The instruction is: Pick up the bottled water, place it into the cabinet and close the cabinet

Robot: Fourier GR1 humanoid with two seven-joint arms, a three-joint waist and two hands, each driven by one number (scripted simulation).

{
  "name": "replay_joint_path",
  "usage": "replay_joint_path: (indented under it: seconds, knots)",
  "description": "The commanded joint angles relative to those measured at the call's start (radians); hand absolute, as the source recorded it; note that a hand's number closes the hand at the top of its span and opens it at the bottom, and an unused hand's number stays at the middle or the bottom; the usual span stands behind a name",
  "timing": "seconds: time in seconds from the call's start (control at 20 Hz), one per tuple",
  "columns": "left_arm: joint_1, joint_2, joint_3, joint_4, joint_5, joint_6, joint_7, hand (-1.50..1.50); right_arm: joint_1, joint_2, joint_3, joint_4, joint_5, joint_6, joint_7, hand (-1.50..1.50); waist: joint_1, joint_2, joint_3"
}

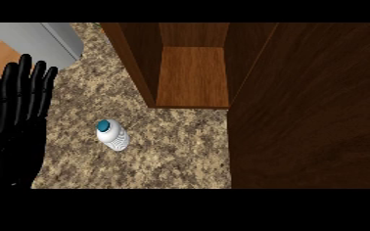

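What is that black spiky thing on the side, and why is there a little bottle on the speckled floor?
That black thing is the robot's left hand. You are looking through a camera in the robot's head, pointed steeply down, so you see what it sees. The hand rests at the left edge with its fingers straight up, holding nothing. The robot's other hand is not in the picture.

The speckled part is not a floor but a kitchen counter. On it stands a small water bottle, white with a teal cap, seen from above. Nothing is touching it.

The brown wooden box behind it is a cabinet, open so you can see its shelf. The big dark panel on the right looks like its open door. The bottle is meant to go inside.
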Motion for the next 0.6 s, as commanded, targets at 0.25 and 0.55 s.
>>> replay_joint_path:
  seconds: [0.25, 0.55]
  knots:
    - [0.057, -0.069, 0.039, -0.057, -0.253, 0.283, 0.069, -1.50, 0.035, 0.027, 0.023, -0.134, -0.069, 0.026, -0.015, -1.50, -0.010, -0.001, 0.016]
    - [0.150, -0.070, -0.188, -0.101, -0.231, 0.522, 0.313, -1.50, 0.187, 0.007, 0.090, -0.233, -0.213, 0.086, 0.232, -1.50, -0.015, 0.000, 0.016]
